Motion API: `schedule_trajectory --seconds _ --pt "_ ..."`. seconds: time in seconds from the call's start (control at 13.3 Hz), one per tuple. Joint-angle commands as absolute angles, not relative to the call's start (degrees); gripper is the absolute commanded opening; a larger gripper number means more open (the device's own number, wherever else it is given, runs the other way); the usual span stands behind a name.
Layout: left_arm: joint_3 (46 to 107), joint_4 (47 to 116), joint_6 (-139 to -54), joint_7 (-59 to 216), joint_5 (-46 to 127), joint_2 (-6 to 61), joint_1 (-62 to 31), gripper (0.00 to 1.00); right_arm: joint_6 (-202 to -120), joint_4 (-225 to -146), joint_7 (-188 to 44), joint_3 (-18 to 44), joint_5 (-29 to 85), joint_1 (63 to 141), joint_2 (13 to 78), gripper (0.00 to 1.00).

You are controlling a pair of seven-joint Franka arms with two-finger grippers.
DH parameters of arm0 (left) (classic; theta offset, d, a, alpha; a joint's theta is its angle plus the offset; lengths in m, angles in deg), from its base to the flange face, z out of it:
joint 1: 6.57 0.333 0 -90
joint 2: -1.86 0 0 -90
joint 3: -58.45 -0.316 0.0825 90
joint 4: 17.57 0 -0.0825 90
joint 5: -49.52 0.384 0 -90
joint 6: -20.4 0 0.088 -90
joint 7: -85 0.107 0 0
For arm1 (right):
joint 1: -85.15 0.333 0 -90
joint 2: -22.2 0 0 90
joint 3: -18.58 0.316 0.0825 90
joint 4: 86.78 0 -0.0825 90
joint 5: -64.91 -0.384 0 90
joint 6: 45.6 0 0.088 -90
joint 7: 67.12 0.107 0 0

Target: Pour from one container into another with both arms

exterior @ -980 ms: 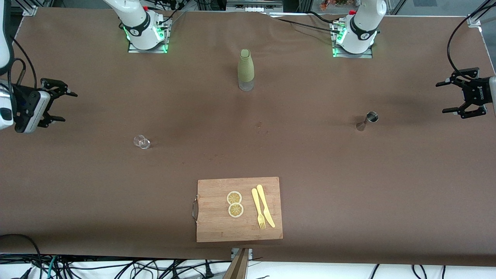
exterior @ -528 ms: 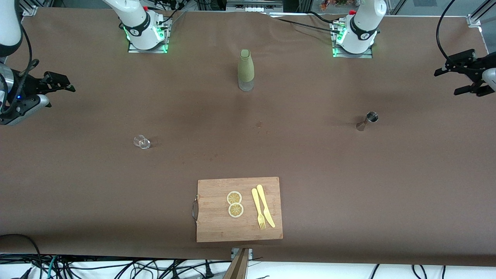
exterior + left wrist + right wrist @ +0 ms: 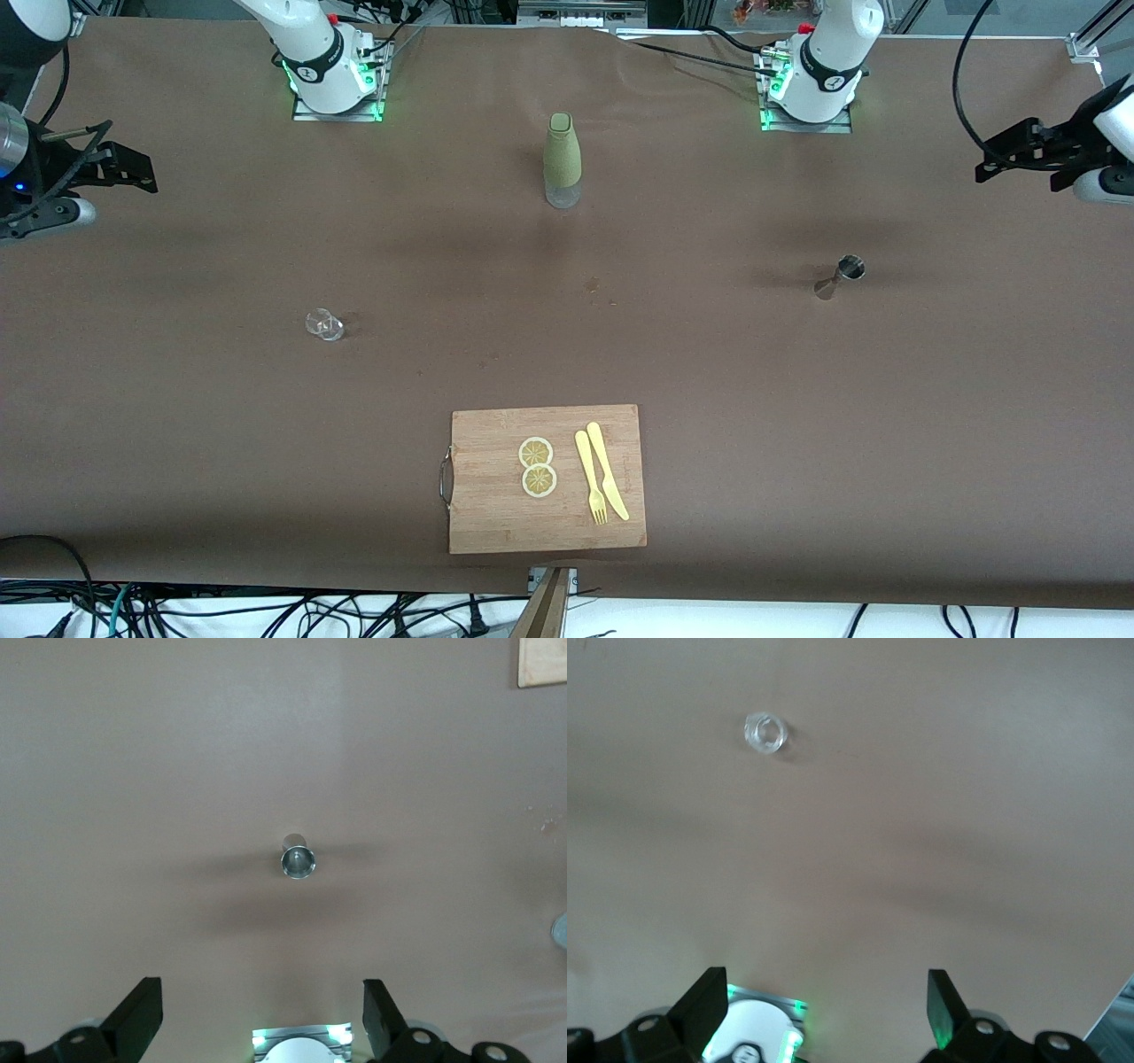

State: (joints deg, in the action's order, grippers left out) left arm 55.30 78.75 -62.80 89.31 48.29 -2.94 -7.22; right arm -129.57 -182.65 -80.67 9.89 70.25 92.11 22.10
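A small steel jigger (image 3: 840, 275) stands on the brown table toward the left arm's end; the left wrist view looks down into its cup (image 3: 298, 859). A small clear glass (image 3: 324, 324) stands toward the right arm's end and also shows in the right wrist view (image 3: 765, 731). A green-sleeved bottle (image 3: 562, 159) stands upright between the two arm bases. My left gripper (image 3: 999, 158) (image 3: 261, 997) hangs open and empty high over its end of the table. My right gripper (image 3: 133, 170) (image 3: 823, 985) hangs open and empty high over the right arm's end.
A wooden cutting board (image 3: 496, 523) lies near the table's front edge, nearer to the front camera than the bottle. Two lemon slices (image 3: 537, 466) and a yellow fork and knife (image 3: 601, 483) lie on it. The arm bases (image 3: 335, 71) (image 3: 811, 84) glow green.
Both grippers have swung up and tilted from pointing inward over the table to facing downward. Nothing on the table has moved.
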Motion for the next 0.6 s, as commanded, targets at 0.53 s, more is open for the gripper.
schedule_trajectory --seconds 0.53 --pt "53.8 72.6 -63.0 86.1 48.3 1.1 -6.1 1.00 -136.8 -184.2 -71.7 10.8 63.2 89.7 18.4 1.00"
